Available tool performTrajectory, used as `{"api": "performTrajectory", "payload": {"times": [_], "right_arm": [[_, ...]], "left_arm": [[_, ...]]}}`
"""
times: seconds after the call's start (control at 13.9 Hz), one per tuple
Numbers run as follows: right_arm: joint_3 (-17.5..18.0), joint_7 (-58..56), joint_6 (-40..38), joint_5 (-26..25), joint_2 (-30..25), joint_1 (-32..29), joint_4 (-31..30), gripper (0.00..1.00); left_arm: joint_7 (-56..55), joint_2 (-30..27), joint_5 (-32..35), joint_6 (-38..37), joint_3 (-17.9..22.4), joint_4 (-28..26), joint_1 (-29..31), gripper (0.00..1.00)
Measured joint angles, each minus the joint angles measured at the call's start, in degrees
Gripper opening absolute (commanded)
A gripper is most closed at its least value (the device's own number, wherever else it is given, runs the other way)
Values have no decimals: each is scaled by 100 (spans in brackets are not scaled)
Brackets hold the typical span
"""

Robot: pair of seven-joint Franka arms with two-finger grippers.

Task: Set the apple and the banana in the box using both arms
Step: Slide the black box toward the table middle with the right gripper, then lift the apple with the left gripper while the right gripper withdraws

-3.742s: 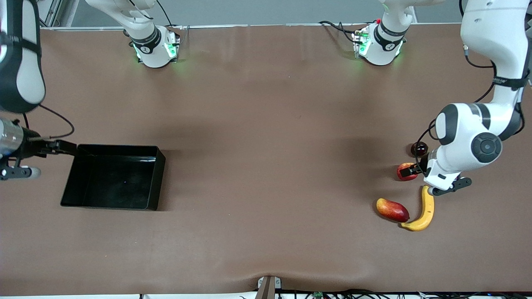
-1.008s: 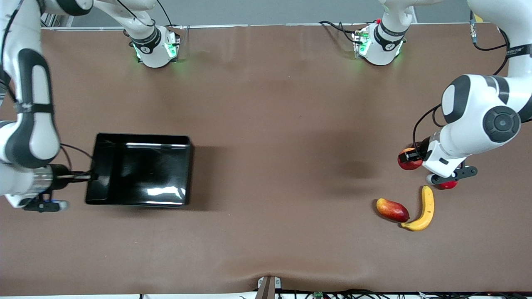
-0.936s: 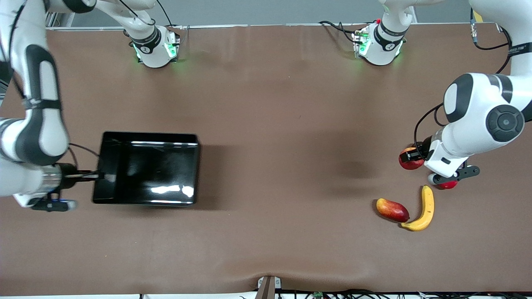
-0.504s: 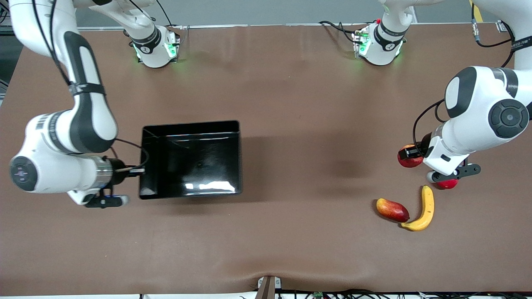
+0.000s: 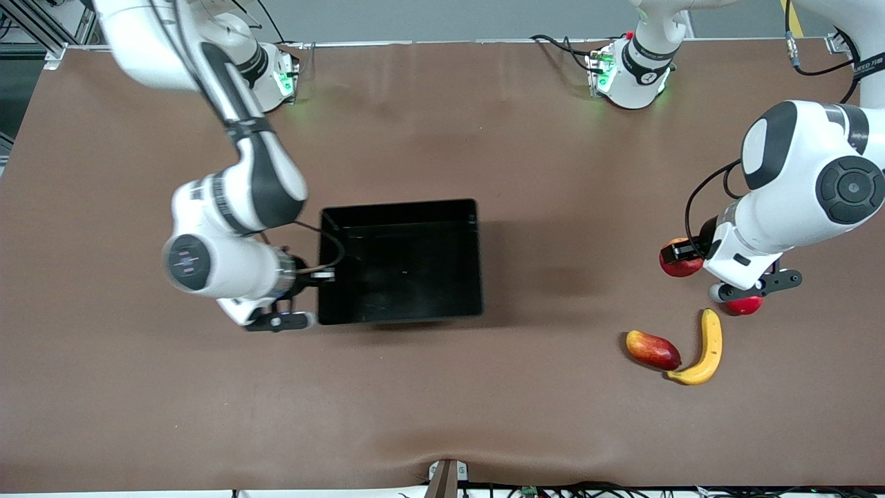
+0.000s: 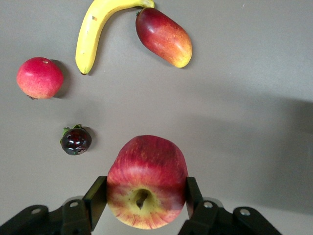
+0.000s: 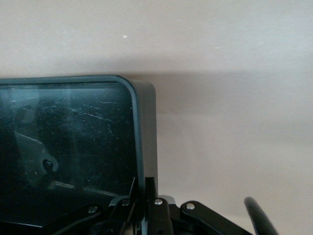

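Note:
My left gripper (image 5: 681,256) is shut on the apple (image 5: 678,260), red with pale yellow streaks, and holds it above the table near the other fruit. In the left wrist view the apple (image 6: 146,166) sits between the fingers (image 6: 96,199), stem dimple facing the camera. The banana (image 5: 706,349) lies on the table, also in the left wrist view (image 6: 96,30). My right gripper (image 5: 323,276) is shut on the wall of the black box (image 5: 401,205) near the table's middle. The right wrist view shows that wall (image 7: 145,132) in the jaws.
An oblong red-yellow fruit (image 5: 653,349) lies beside the banana. A pinkish-red round fruit (image 5: 744,305) lies by the left hand. A small dark fruit (image 6: 76,140) shows only in the left wrist view. The table is brown cloth.
My right arm has moved the box from its end of the table to near the middle. My left gripper has risen a little with the apple in it.

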Motion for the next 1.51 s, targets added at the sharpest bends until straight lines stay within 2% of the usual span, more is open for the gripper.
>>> {"api": "performTrajectory", "payload": {"times": [0.36,0.65,0.72,0.79,1.22,1.51], "right_arm": [[-6,546,1006,5,412,541,-213,0],[-8,608,1366,5,599,744,-315,0],[-8,611,1386,5,636,764,-316,45],[-9,617,1394,6,667,769,-316,99],[-114,746,1200,38,636,714,-144,100],[-290,714,-121,-41,241,252,522,100]], "left_arm": [[-574,-2,0,-23,-424,107,-8,0],[-810,-4,0,-33,-554,173,-21,0],[-811,-4,0,-35,-559,175,-21,0],[-811,-4,0,-36,-564,176,-21,0],[-898,-3,0,-56,-583,176,-22,0],[-902,-3,0,-58,-588,178,-23,0]]}}
